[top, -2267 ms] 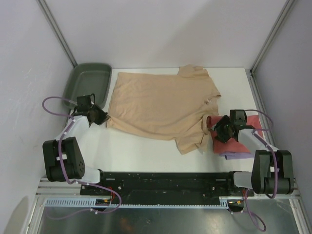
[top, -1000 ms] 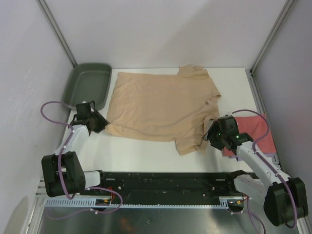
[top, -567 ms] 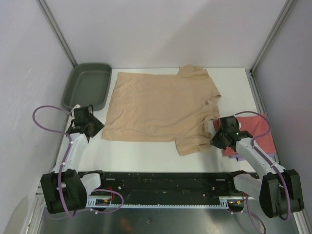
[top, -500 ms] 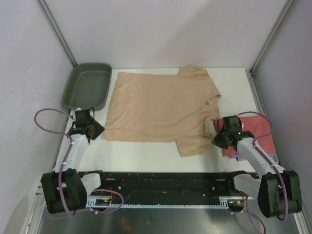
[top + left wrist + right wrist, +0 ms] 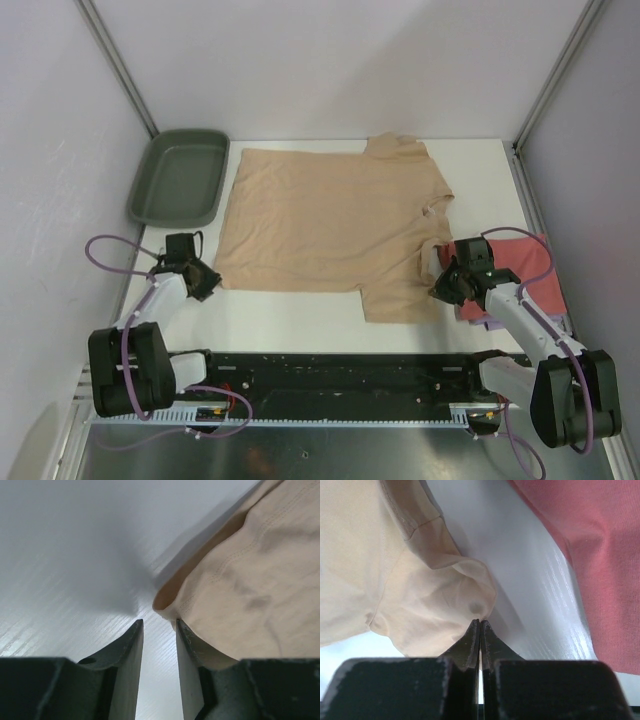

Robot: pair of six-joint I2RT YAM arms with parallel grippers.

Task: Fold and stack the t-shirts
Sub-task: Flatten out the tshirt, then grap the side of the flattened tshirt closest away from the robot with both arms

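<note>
A tan t-shirt lies spread flat across the middle of the table. My left gripper sits at its near left corner. In the left wrist view the left gripper is open a little, only bare table shows in the gap, and the tan t-shirt's corner rests just ahead of the right finger. My right gripper is at the near right sleeve. The right wrist view shows the right gripper shut, with the tan t-shirt's sleeve puckered at its tips. A folded coral-red t-shirt lies on a lavender one at the right.
A dark green tray stands at the back left, beyond the left arm. Enclosure walls close in both sides and the back. The black mounting rail runs along the near edge. The coral-red t-shirt lies close to the right of the right gripper.
The right gripper has gone from open to shut at the near right sleeve. The left arm has swung in toward the shirt's near left corner, and its jaws have opened a little.
</note>
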